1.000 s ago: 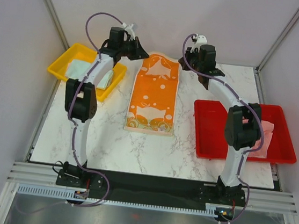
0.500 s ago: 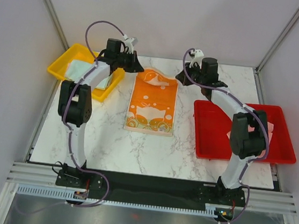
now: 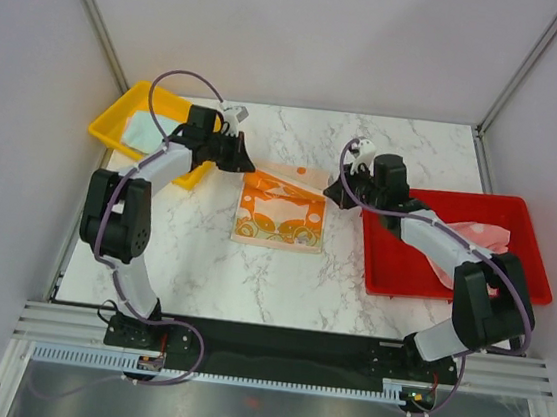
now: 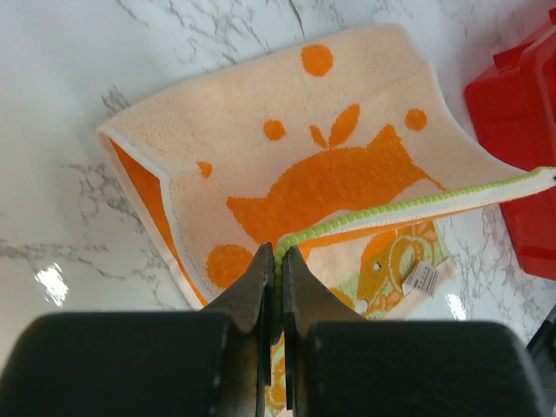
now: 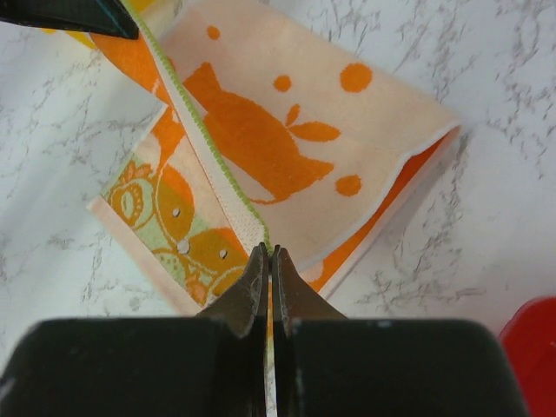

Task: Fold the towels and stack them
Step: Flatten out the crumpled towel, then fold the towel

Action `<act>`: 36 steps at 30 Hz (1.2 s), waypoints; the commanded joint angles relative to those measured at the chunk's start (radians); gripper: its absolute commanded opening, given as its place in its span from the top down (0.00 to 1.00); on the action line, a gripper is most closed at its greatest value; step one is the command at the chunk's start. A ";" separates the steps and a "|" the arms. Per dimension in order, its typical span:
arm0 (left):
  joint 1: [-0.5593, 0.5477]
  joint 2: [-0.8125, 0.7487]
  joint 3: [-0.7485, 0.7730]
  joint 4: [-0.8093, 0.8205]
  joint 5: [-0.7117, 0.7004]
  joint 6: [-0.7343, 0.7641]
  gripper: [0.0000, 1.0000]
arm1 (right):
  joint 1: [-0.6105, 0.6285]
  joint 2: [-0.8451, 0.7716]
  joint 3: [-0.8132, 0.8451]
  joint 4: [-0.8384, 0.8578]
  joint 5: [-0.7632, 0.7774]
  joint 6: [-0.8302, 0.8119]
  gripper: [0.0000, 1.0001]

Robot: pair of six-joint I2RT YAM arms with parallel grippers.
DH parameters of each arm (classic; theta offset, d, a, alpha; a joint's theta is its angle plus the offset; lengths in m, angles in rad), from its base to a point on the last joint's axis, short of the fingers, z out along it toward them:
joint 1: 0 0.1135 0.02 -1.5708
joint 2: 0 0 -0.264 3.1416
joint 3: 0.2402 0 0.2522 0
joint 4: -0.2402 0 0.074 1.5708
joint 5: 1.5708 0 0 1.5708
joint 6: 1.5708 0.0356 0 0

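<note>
At the upper left of the top view, the yellow tray (image 3: 117, 122) holds a mint towel (image 3: 144, 133), which I leave alone for now. My left fingers (image 3: 246, 164) are clamped on one corner of the orange towel (image 3: 279, 219). My wrist view shows them pinched tight on its green-edged hem (image 4: 417, 198).

A second ago this towel lay long and flat up the middle of the worktop (image 3: 201, 270), and both my arms were reaching to its far end. Now I have drawn that end up and back towards the bottom of the frame. The towel looks about half as long from above. The pale underside has rolled over the printed face, and the hem hangs taut between my two grips, above the lower layer and not yet on it. I judge the first fold half made, since the hem has yet to meet the near edge and be laid down.

My right fingers (image 3: 333, 191) are likewise shut on the other corner of the same hem, seen edge-on in that wrist view (image 5: 258, 282).

Just right of them sits the red tray (image 3: 403, 268), holding a pink towel (image 3: 484, 235). Its near corner is close to my right wrist, so it is the thing to mind as I lower. Nothing lies on the lower layer itself.
</note>
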State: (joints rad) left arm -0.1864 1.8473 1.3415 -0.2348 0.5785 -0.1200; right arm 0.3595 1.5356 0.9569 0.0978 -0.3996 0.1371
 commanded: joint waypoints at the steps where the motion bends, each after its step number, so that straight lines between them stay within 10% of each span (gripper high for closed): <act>1: 0.005 -0.101 -0.079 0.029 -0.031 0.060 0.98 | 0.004 -0.072 -0.064 0.056 0.019 0.038 1.00; 36: -0.048 -0.257 -0.295 -0.038 -0.099 0.075 0.96 | 0.133 -0.193 -0.244 0.005 0.162 0.119 1.00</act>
State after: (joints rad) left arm -0.2344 1.6276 1.0618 -0.2619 0.5144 -0.1024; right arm 0.4866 1.3666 0.7311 0.0723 -0.2581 0.2234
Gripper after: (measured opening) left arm 0.060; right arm 0.011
